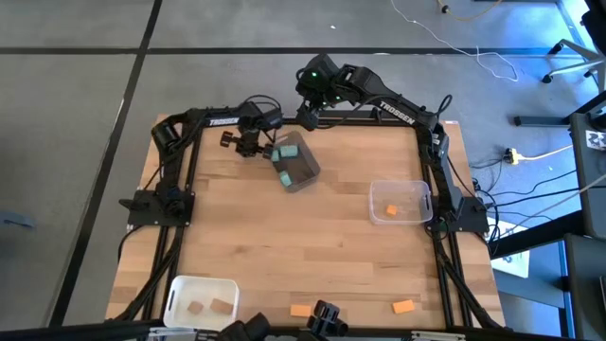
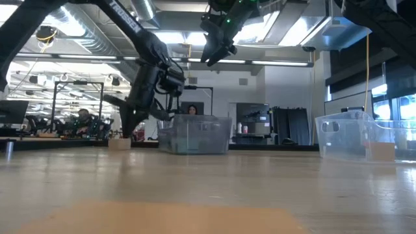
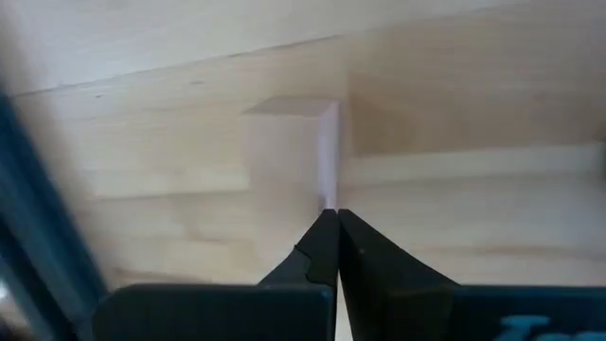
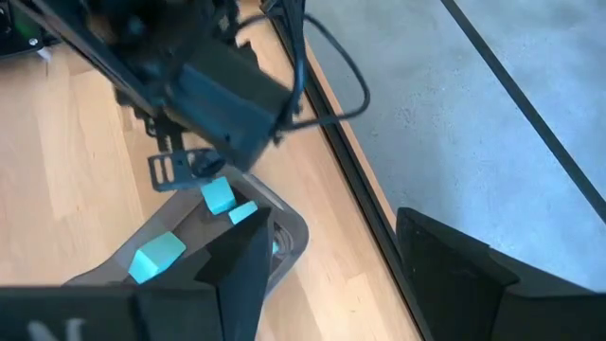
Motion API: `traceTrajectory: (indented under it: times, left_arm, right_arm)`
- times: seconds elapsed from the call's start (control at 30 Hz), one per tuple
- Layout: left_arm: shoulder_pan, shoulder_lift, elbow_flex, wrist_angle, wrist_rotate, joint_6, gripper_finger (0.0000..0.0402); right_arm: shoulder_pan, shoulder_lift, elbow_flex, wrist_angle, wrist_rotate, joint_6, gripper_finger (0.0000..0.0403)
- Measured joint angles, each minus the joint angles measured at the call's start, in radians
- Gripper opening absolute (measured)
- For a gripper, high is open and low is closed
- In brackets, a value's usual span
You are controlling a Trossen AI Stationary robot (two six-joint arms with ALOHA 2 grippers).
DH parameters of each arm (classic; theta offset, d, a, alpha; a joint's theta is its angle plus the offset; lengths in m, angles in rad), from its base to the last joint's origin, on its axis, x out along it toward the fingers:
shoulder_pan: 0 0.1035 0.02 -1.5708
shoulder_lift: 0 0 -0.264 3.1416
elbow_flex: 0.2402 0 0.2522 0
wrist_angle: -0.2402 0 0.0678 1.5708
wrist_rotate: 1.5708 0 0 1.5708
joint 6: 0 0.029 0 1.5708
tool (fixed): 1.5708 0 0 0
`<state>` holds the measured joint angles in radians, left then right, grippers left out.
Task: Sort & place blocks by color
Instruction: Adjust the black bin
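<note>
L gripper (image 3: 331, 223) fingers together, empty, low over table by tan block (image 3: 289, 142) near grey bin (image 1: 301, 166) w/ teal blocks (image 4: 156, 256); R gripper (image 4: 331, 260) fingers apart, raised at back edge

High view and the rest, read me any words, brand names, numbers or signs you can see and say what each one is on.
"TROSSEN": white letters on the left arm, high view.
"TROSSEN": white letters on the right arm, high view.
White lettering on the arm link in the low view: "TROSSEN", slanted.
Pale marks at the bottom corner of the right wrist view: cut off, unreadable.
Left wrist view: none.
</note>
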<state>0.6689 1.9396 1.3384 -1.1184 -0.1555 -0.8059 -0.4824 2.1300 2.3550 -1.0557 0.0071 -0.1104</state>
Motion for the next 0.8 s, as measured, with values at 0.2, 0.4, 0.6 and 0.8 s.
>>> traceTrajectory:
  times: [0.2, 0.4, 0.6, 0.8]
  left_arm:
    - [0.025, -0.045, 0.001, -0.035, -0.021, -0.004, 0.0]
    - [0.022, -0.047, -0.042, -0.005, -0.045, -0.024, 0.0]
    - [0.026, -0.055, -0.112, 0.034, -0.021, -0.029, 0.0]
    - [-0.004, -0.054, -0.119, 0.03, 0.026, -0.031, 0.0]
  right_arm:
    - [0.0, 0.0, 0.0, 0.001, 0.0, 0.0, 0.0225]
    - [0.0, 0.0, 0.0, 0.002, 0.0, 0.0, 0.0225]
    - [0.0, 0.0, 0.0, 0.002, 0.0, 0.0, 0.0225]
    - [0.0, 0.0, 0.0, 0.002, 0.0, 0.0, 0.0225]
